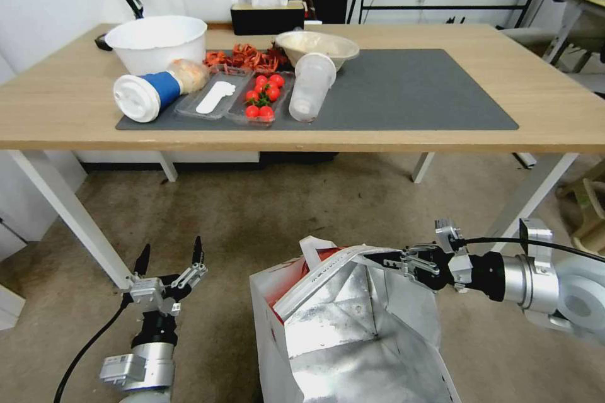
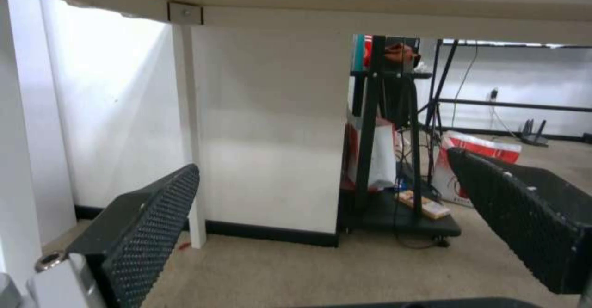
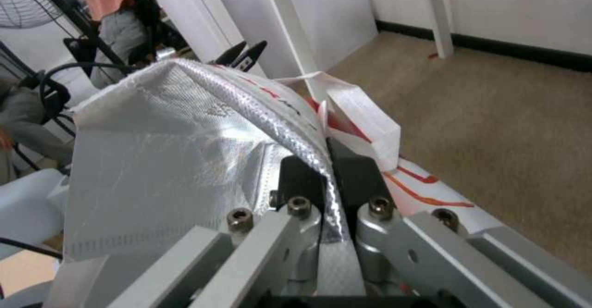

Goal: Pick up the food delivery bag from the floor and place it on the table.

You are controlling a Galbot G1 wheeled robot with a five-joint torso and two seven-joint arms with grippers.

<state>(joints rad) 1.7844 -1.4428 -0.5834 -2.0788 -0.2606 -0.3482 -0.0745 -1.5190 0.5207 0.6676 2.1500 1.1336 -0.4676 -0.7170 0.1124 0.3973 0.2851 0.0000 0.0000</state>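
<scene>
The food delivery bag (image 1: 340, 327) stands open in front of the table (image 1: 441, 132), silver foil lining up, red-and-white outside, its bottom cut off by the head view's lower edge. My right gripper (image 1: 386, 260) reaches in from the right and is shut on the bag's top rim. In the right wrist view the fingers (image 3: 351, 174) pinch the foil edge of the bag (image 3: 173, 150), with a white strap handle (image 3: 364, 113) just beyond. My left gripper (image 1: 170, 253) hangs open low over the floor (image 1: 283, 201), left of the bag and apart from it. The left wrist view shows the left gripper (image 2: 327, 192) holding nothing.
On the left half of the dark mat (image 1: 416, 94) sit a white bowl (image 1: 157, 41), a fallen blue-sleeved cup (image 1: 146, 94), a tomato tray (image 1: 263, 97), a clear cup (image 1: 311, 86) and a beige bowl (image 1: 317, 47). White table legs (image 1: 69, 214) (image 1: 535, 192) flank the bag.
</scene>
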